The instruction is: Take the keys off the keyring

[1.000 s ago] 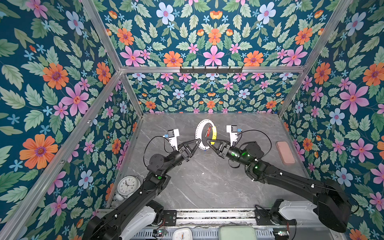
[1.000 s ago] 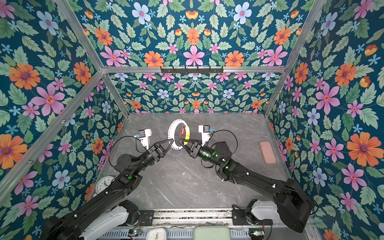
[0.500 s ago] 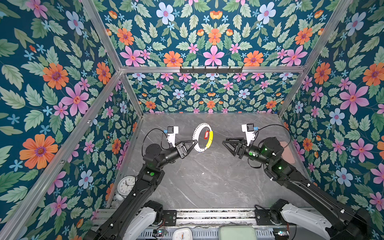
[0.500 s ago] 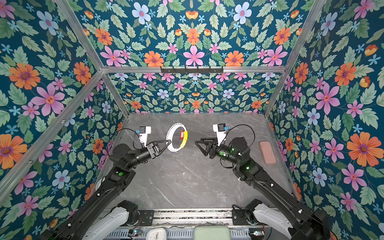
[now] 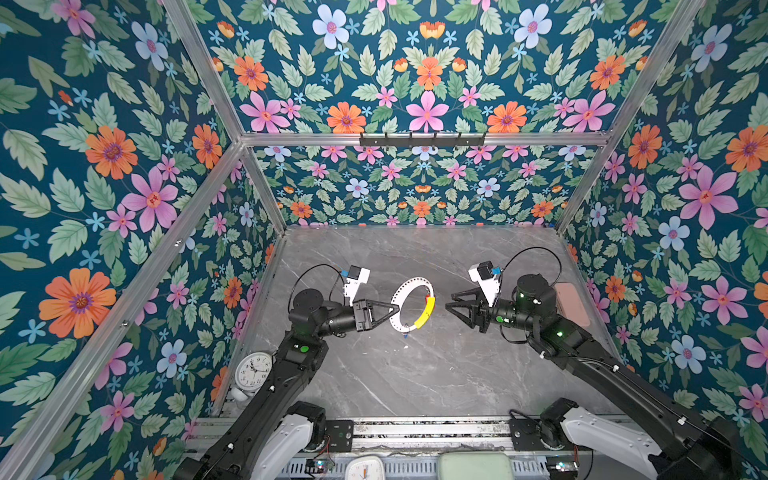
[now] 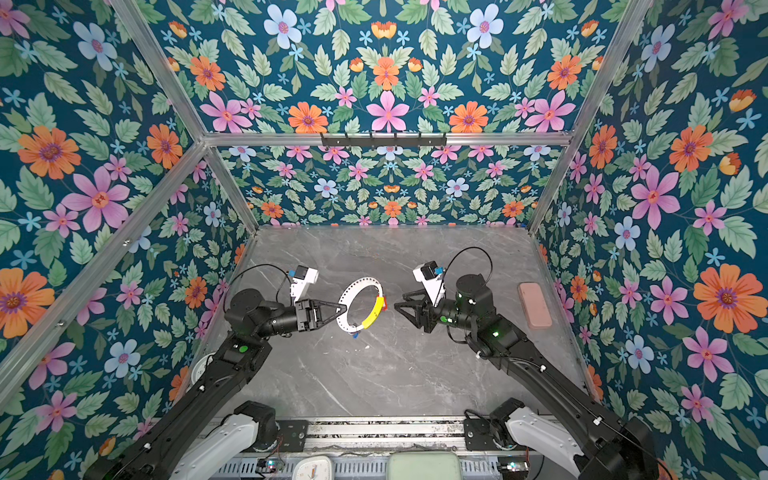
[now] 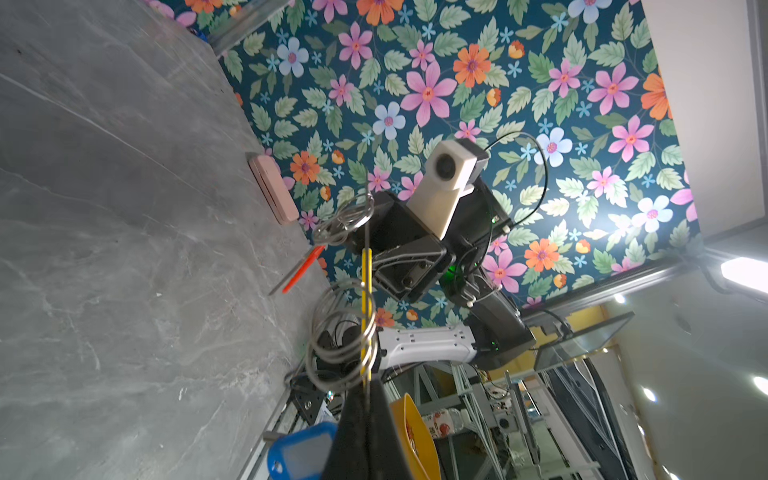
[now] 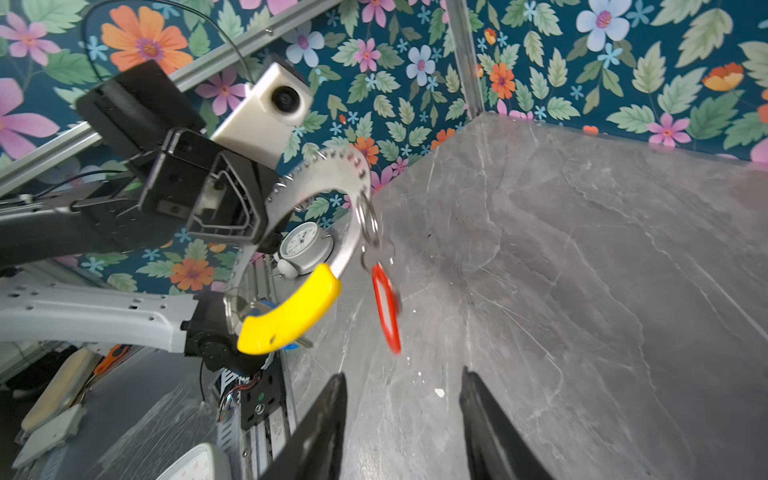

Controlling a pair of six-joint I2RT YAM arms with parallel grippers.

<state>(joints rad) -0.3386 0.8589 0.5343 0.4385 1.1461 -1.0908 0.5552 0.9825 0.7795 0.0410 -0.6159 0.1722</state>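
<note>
My left gripper is shut on the rim of the keyring, a pale hoop with a yellow section, and holds it upright above the table. The keys hang from it on small metal loops. One has a red tag, the other a blue tag. In the left wrist view the hoop runs edge-on out of the shut left gripper. My right gripper is open and empty, a short way right of the hoop. In the right wrist view the red tag hangs just beyond the open right gripper.
A round white clock stands by the left wall beside the left arm. A pink flat block lies near the right wall behind the right arm. Floral walls close in the grey table on three sides.
My right gripper has drawn back to the right, away from the keyring. The left gripper has kept its hold and brought the hoop a little nearer the front.
</note>
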